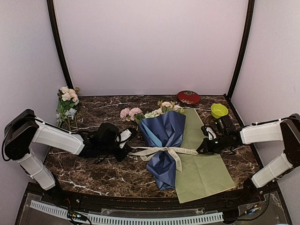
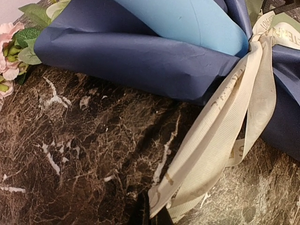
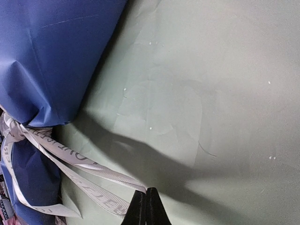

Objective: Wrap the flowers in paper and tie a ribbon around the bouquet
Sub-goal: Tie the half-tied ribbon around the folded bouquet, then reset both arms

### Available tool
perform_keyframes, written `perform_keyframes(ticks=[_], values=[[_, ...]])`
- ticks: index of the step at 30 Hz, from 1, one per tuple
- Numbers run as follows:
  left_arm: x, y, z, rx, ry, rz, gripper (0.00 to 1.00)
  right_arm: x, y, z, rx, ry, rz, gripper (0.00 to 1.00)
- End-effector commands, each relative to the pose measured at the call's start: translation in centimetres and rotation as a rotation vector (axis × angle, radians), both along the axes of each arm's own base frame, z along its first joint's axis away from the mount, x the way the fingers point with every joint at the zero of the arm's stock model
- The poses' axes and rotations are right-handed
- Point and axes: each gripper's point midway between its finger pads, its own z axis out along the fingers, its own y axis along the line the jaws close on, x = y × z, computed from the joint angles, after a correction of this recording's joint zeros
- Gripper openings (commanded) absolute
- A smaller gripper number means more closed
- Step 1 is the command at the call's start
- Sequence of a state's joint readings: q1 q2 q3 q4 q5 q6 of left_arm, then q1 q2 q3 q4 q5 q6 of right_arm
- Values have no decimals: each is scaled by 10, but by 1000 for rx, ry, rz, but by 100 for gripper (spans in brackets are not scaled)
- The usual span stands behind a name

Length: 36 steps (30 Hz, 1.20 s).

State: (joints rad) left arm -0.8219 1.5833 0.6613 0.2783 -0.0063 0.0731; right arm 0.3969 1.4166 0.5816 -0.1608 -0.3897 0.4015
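You had the bouquet (image 1: 161, 136) lying mid-table (image 1: 93, 173), heads toward 12 o'clock, its right edge on the spare sheet (image 1: 204, 168). The ribbon (image 1: 161, 151) ran round its waist, ends reaching the left gripper (image 2: 154, 216) at 9 o'clock and the right gripper (image 3: 145, 206) at 3. Loose flowers (image 1: 67, 104) stood at 10, a dish (image 1: 188, 97) at 1, a cup (image 1: 219, 110) at 2.

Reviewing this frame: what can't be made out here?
Stems of the flowers: hidden inside the paper, all views.
Lettering on the ribbon: too small from the top; broken by folds in wrist views.
Left claw: nearly all below the left wrist view's bottom edge.
Right claw: same, right wrist view.
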Motion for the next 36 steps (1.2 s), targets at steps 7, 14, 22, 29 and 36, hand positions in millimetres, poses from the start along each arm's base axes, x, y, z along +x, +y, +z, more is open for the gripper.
perform_keyframes(ticks=[7, 14, 22, 29, 36], values=[[-4, 36, -37, 92, 125, 132, 0, -10, -36, -39, -92, 77, -120, 0], [-7, 28, -31, 62, 121, 86, 0, -3, -31, -25, -68, 43, -103, 0], [-16, -2, -5, -37, 126, -71, 19, 3, -6, 9, 59, -20, -2, 6], [-14, -8, 37, -109, 35, -112, 61, 33, -23, 72, 31, -213, -137, 47], [-14, 4, 101, -245, -118, -61, 83, 54, -82, 142, -119, -486, -390, 85]])
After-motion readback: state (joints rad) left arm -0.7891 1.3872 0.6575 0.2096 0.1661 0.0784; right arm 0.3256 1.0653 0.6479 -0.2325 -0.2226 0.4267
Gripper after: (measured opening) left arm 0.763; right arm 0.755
